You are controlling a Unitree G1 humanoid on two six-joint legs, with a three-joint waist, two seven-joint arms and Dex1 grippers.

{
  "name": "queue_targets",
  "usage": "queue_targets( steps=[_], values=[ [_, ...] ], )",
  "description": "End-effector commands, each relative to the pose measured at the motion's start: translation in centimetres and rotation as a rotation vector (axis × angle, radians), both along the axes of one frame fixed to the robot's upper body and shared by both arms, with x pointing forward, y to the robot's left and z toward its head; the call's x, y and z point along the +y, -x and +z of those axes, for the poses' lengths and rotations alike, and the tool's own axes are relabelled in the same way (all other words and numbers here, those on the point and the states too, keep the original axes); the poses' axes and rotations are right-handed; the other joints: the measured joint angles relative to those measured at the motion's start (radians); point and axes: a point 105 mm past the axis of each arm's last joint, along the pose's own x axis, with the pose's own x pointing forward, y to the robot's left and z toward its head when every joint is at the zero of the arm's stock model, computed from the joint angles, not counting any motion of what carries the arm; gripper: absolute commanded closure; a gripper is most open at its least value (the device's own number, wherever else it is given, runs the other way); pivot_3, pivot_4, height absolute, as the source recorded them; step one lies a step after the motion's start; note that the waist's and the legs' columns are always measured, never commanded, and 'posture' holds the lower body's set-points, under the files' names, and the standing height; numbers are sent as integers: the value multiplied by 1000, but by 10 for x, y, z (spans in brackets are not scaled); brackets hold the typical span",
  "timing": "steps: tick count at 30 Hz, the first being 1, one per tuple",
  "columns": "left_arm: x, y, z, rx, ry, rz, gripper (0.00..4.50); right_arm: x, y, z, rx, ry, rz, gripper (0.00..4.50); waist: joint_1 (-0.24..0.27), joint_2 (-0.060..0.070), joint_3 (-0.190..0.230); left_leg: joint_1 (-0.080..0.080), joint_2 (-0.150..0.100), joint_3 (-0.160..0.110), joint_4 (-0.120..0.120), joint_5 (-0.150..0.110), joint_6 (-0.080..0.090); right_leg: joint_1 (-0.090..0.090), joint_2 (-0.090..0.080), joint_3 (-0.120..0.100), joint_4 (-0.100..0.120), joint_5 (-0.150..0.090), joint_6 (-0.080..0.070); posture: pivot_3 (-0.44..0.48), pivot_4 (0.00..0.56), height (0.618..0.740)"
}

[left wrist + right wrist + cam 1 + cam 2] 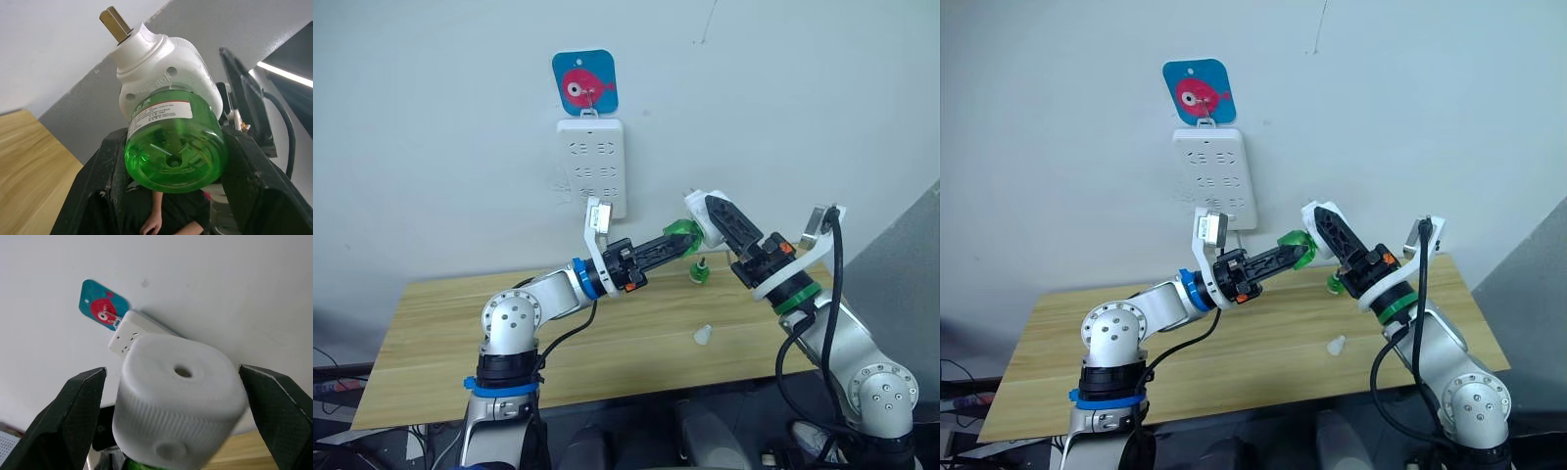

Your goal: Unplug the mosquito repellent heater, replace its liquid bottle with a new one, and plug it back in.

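The left gripper clamps the tilted heater (697,221), green bottle (681,235) pointing left-down.

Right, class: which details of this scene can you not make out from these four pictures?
- Print on the green translucent plastic bottle: label too small, left wrist view.
- Second green bottle on the wooden table: partly behind the right gripper, eye views.
- Rounded white plastic heater: prongs face away, right wrist view.

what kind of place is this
Probably an indoor test bench or lab corner: a light wooden table against a plain white wall, where a long white multi-socket power strip hangs from a blue fish-picture hook.
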Motion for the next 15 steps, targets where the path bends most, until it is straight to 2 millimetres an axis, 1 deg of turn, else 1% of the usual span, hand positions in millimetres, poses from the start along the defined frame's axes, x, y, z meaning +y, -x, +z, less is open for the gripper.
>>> queue_targets(
  steps=[1,2,4,5,7,8,15],
  values=[
    [-1,6,7,-32,26,-28,2236,5,4,12,-42,-20,36,0,0,0,0,0,0,0,0,0,0,0,0,0,0,0,0,-229,130,740],
    [0,6,6,-31,25,-27,2236,6,4,12,-42,-21,40,0,0,0,0,0,0,0,0,0,0,0,0,0,0,0,0,-229,130,740],
    [1,5,4,-33,21,-22,2236,7,5,12,-37,-24,47,364,-1,0,0,0,0,0,0,0,0,0,0,0,0,0,0,-229,130,740],
    [1,5,3,-35,18,-20,2236,8,5,12,-36,-28,51,580,-1,0,0,0,0,-1,0,0,0,0,0,0,0,0,0,-229,130,740],
    [2,3,1,-40,15,-7,2236,9,6,13,-32,-34,60,1239,-2,0,0,0,0,-1,0,0,0,0,0,0,0,0,0,-229,130,740],
    [2,2,1,-43,17,0,2236,10,6,13,-29,-35,65,1399,-2,0,0,0,0,0,0,0,0,0,0,0,0,0,0,-229,130,740],
    [-1,3,-2,-58,20,3,2236,13,8,18,-28,-55,76,1403,-5,0,0,0,0,0,0,0,0,0,0,0,0,0,0,-225,133,740]
  ],
)
